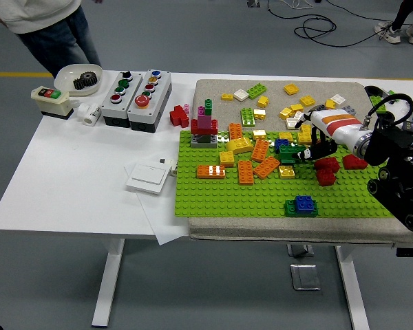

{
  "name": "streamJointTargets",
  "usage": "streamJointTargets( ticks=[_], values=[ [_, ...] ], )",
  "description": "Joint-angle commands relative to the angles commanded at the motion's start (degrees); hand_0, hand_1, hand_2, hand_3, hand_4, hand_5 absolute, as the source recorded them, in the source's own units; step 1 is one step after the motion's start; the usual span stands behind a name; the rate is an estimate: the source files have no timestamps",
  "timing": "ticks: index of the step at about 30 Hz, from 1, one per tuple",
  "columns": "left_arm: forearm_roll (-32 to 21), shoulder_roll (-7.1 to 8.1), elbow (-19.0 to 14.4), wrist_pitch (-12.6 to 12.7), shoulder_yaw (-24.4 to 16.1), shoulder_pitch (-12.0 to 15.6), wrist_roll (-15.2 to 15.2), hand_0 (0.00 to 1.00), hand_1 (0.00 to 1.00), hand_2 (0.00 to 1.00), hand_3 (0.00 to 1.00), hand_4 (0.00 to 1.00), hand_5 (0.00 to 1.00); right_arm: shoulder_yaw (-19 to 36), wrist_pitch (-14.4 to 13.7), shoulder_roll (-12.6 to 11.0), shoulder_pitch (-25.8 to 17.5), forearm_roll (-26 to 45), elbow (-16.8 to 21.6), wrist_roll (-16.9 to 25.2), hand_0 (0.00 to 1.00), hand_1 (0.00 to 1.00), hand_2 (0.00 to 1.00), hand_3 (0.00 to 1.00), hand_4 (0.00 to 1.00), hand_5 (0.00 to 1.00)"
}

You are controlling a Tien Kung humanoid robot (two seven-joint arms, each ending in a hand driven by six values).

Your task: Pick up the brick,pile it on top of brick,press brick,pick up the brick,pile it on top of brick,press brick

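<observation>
Overhead, the right hand hovers above studded plastic bricks.

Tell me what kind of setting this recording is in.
Probably a robotics lab or test workshop: a height-adjustable white table on bare grey floor, loose cables trailing behind it, and industrial push-button boxes laid out beside a green baseplate of toy bricks.

Left of the green baseplate stand two grey push-button boxes, one white bowl and one white wall switch. On the baseplate lie five orange bricks, several red bricks and one blue-on-green stack. One robot hand reaches over it.
</observation>
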Motion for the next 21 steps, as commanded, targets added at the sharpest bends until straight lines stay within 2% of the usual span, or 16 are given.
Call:
streamJointTargets(
  ticks=[1, 2, 10, 21],
  values=[
    [-0.01, 0.01, -0.01, 0.0, -0.01, 0.0, 0.0, 0.667, 0.71, 0.73, 0.585, 0.67, 0.659, -0.05, 0.16, 0.41, 0.03, 0.28, -0.37, -0.17, 0.373, 0.25, 0.27, 0.658, 0.945, 0.505],
    [0.01, 0.0, -0.01, -0.01, -0.03, 0.0, 0.03, 0.667, 0.709, 0.73, 0.585, 0.67, 0.66, -0.15, 0.4, 0.74, 0.05, 0.45, -0.68, -0.31, 0.357, 0.214, 0.246, 0.605, 0.946, 0.519],
    [-0.07, -0.05, -0.08, -0.01, -0.01, 0.16, 0.05, 0.667, 0.71, 0.73, 0.585, 0.67, 0.661, -0.73, 0.76, 2.3, -0.3, 1.59, -2.54, -0.9, 0.353, 0.209, 0.245, 0.591, 0.949, 0.54],
    [0.58, -0.08, -0.21, -0.22, -0.42, 0.24, 0.34, 0.669, 0.713, 0.731, 0.585, 0.67, 0.66, -1.28, -0.13, 3.97, -0.45, 1.71, -4.7, -1.55, 0.348, 0.201, 0.241, 0.569, 0.941, 0.552]
  ],
)
